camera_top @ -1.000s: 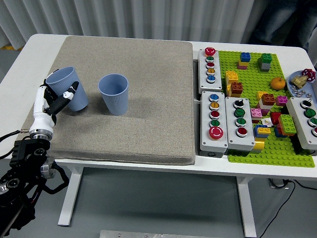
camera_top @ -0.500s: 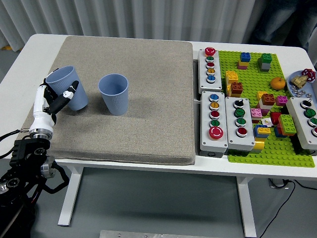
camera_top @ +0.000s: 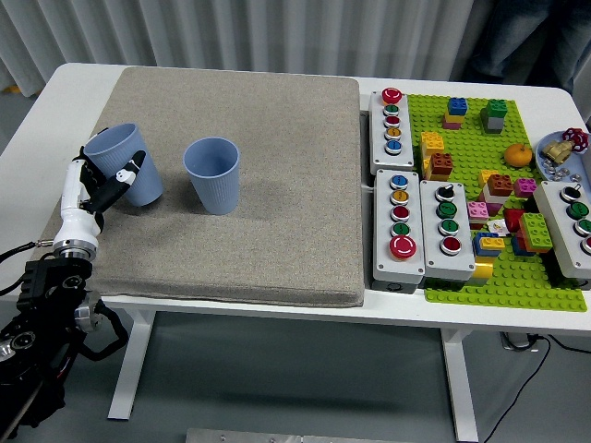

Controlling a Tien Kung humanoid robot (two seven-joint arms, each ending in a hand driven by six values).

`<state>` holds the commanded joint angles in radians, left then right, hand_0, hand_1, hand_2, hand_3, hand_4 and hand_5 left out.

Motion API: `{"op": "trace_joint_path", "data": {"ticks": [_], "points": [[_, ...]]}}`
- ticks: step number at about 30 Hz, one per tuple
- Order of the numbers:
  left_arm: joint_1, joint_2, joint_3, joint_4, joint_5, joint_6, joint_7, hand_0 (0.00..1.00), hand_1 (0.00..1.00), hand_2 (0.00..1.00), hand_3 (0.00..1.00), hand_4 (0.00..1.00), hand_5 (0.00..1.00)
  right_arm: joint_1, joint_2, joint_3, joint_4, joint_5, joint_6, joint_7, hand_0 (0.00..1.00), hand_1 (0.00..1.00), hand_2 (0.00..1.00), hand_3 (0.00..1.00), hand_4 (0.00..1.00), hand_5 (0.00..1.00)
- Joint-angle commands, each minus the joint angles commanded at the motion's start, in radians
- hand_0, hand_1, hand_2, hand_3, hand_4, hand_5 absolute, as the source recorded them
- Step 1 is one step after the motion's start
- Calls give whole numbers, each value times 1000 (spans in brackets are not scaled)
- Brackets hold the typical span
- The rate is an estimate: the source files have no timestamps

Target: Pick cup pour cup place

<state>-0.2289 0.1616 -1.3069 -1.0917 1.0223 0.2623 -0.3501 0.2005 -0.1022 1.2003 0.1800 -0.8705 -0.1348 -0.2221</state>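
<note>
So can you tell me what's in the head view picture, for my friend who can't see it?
The left robot hand grips a tilted blue cup on a grey mat, beside a second blue cup standing upright. To the right sit button boxes and a green plate of toy bricks.

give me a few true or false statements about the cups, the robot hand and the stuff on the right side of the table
1. The left robot hand grips the tilted blue cup. True.
2. The second blue cup lies on its side. False: it stands upright on the grey mat, apart from the held cup.
3. Both cups sit on the green baseplate. False: both are on the mat's left part.
4. An orange fruit rests on the baseplate. True.
5. The right robot hand reaches over the button boxes. False: no right hand is in view.
</note>
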Motion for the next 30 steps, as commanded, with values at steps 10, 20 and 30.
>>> {"op": "trace_joint_path", "data": {"ticks": [10, 20, 30], "points": [[2, -2, 6, -5, 61, 45, -34, 439, 587, 798, 854, 681, 103, -3, 1, -2, 0, 1, 1, 0, 743, 704, 726, 643, 229, 399], [-3, -4, 0, -10, 130, 76, -45, 441, 589, 802, 855, 688, 111, 1, -2, -3, 0, 1, 1, 0, 742, 704, 726, 642, 228, 399], [-9, 4, -17, -94, 403, 170, -56, 430, 579, 789, 853, 691, 119, 2, -2, -3, 0, 4, 0, 1, 742, 703, 725, 641, 223, 399]]}}
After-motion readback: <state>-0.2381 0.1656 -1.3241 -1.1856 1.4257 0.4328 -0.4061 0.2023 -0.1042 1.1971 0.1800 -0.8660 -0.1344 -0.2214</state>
